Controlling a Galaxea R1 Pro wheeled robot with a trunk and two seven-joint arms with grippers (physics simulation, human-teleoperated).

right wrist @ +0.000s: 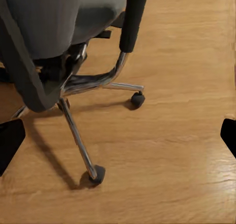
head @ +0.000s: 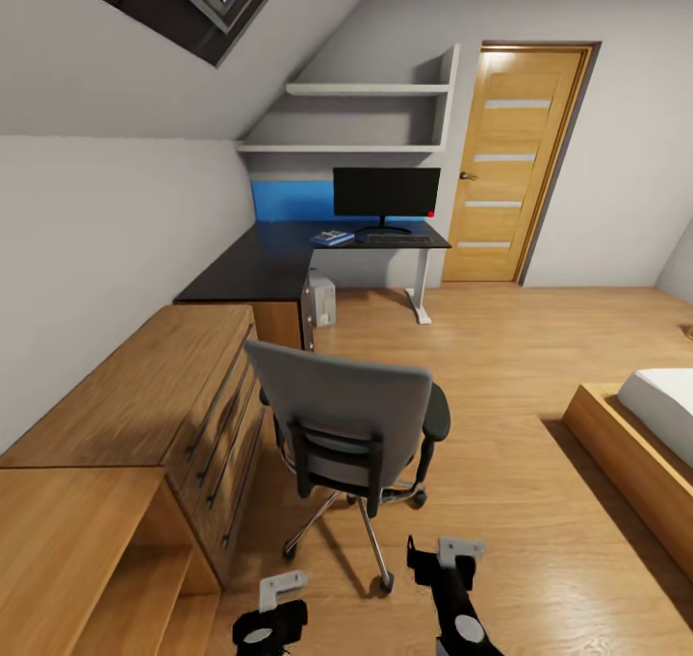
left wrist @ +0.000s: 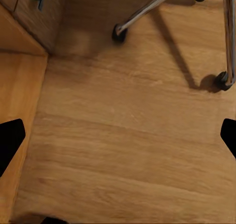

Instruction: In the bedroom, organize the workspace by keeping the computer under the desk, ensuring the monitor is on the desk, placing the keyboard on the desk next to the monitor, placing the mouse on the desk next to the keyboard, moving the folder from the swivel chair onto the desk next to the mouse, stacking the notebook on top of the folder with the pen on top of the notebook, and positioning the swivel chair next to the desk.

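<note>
I see swivel chair (head: 351, 420) center frame, desk (head: 260, 262) behind it; both arms' fingers (left wrist: 10, 140) spread, empty.

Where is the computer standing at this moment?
In the head view the computer stands on the floor under the desk, beside its wooden side, beyond the swivel chair.

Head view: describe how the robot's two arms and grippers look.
Both arms are glossy black with rounded joint housings bearing pale grey circular caps. The left gripper and right gripper have light grey, blocky bracket-like parts on black bodies. No cables or markings are visible.
</note>
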